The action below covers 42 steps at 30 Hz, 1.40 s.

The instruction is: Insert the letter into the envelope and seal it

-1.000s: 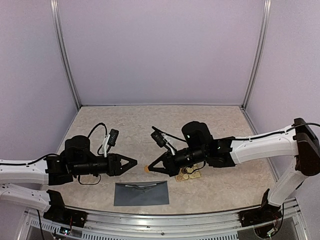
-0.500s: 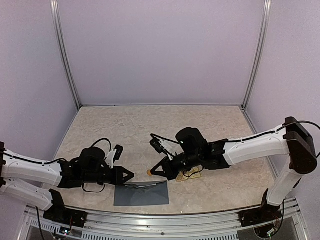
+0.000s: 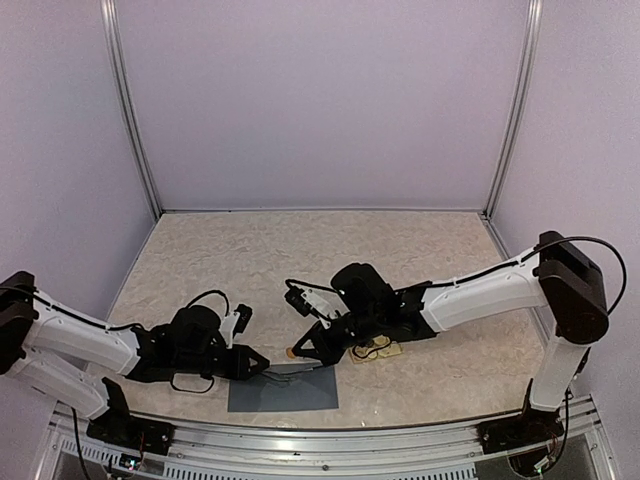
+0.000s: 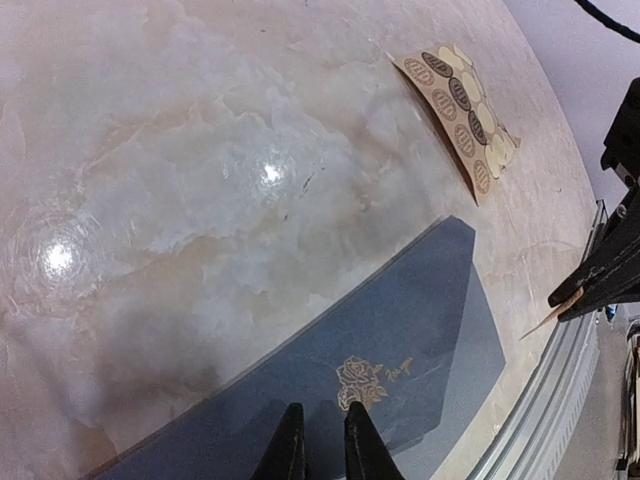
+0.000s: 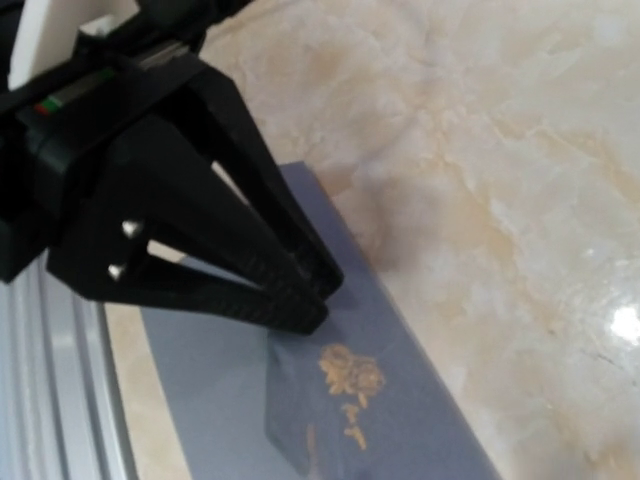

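Gold rose [image 4: 360, 380], illegible script [image 4: 398, 368] on envelope [image 4: 420, 300]; left pincer [image 4: 322, 412] there, grip unclear; right pincer [image 4: 568, 303] clenched on sticker [image 4: 545, 322].

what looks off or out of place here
The envelope flap seems not quite flat: a pale raised edge shows along its far side beside the left tool. The sticker sheet lies askew.

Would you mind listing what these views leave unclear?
The letter: in no view; the envelope would hide it if inside.
Left gripper: pinching or only pressing the envelope is unclear; its fingers cover the contact, right wrist view is blurred.
Sticker in the right gripper: edge-on in left wrist view, tiny in top view; design unreadable.
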### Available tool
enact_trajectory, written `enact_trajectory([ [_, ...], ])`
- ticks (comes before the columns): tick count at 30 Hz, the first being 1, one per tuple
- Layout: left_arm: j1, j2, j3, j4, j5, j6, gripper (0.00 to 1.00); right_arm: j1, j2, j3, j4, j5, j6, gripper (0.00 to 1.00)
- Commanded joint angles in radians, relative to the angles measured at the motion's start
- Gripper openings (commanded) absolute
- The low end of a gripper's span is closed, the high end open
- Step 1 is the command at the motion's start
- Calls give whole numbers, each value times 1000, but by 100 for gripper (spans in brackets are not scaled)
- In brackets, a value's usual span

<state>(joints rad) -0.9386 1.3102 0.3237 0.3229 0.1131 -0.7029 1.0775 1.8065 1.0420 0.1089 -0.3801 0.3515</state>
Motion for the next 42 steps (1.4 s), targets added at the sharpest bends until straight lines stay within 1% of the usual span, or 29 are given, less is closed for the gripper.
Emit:
enact_trajectory([
  [1,-10,28,-25,44,23,0,12,21,53,51,-28,4,-47,0],
  [13,-23,97,-48,31,10,-6,11,60,179,139,-80,17,-124,0],
  [23,-26,101,-51,20,-5,-7,10,91,222,150,-98,12,-159,0],
  [32,-27,95,-53,19,-7,-9,10,101,234,145,-102,47,-172,0],
  [42,-26,89,-54,15,-7,-10,9,107,184,122,-66,105,-176,0],
])
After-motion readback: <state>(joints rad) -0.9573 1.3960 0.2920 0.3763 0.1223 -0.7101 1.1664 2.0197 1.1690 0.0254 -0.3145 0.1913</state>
